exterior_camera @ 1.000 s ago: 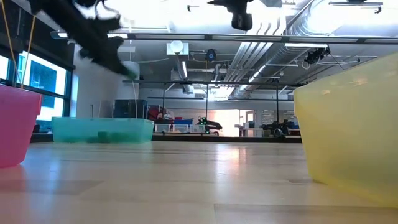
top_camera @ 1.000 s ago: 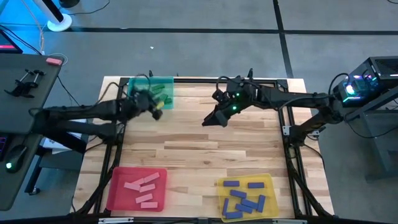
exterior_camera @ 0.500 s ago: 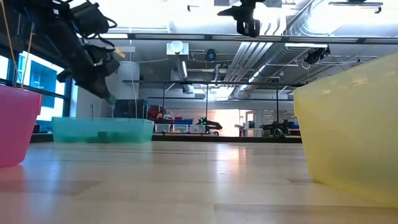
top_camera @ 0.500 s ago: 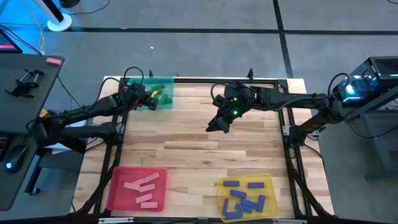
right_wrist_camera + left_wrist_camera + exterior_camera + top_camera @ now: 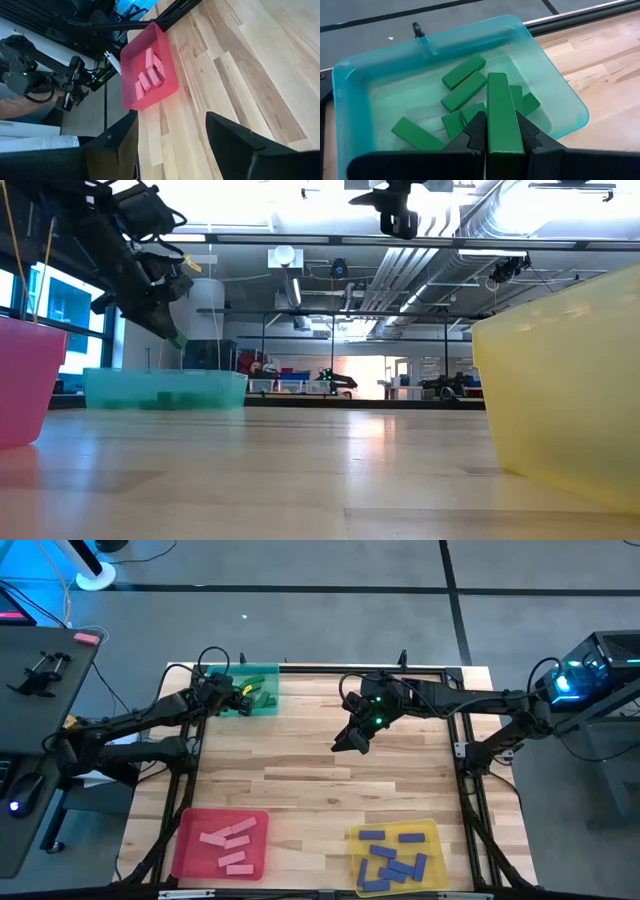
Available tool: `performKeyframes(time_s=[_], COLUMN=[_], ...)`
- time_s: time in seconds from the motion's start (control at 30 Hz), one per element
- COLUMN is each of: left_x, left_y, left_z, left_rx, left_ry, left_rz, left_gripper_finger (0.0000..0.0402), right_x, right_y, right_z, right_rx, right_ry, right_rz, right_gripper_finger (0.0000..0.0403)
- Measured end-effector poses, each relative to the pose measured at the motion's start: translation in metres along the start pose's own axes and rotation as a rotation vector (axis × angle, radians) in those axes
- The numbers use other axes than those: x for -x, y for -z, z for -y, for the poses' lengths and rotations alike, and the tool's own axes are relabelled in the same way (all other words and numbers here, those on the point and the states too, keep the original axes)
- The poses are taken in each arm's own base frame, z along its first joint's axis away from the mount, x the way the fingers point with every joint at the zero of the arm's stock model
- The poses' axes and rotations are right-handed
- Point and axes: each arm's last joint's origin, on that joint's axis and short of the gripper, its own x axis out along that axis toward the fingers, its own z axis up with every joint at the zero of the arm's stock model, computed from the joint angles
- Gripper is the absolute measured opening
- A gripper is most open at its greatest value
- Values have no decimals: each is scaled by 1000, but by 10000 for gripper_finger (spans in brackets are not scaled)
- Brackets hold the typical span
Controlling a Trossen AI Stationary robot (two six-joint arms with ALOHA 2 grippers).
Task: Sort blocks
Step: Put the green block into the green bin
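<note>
Left gripper (image 5: pixel 504 145) clamped on a green block (image 5: pixel 503 117) above the green tray (image 5: pixel 560 90) at the table's far left, right gripper (image 5: pixel 172 145) fingers apart, holding nothing, above mid table

The dark left arm reaches across to the far left corner of the desk, its pincer (image 5: pixel 504 142) raised in the air and clamped tight on a green bar. The dark right arm stretches over the far middle, its pincer (image 5: pixel 352 739) angled downward with fingers (image 5: pixel 112 145) half open and nothing between them.
</note>
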Motion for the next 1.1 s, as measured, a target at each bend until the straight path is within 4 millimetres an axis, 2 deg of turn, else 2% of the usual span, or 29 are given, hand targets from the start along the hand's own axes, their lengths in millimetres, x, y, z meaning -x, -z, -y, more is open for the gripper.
performKeyframes(time_s=[0.93,1.1], left_x=[0,0], left_y=[0,0], left_z=[0,0], left_rx=[-1,-1], left_ry=[9,9], left_rz=[-5,-5], left_gripper_finger=[28,38], right_x=[0,0], right_y=[3,3], right_z=[2,2], right_rx=[-23,-23], right_ry=[16,16], right_rz=[-27,-27], right_gripper_finger=[199,199])
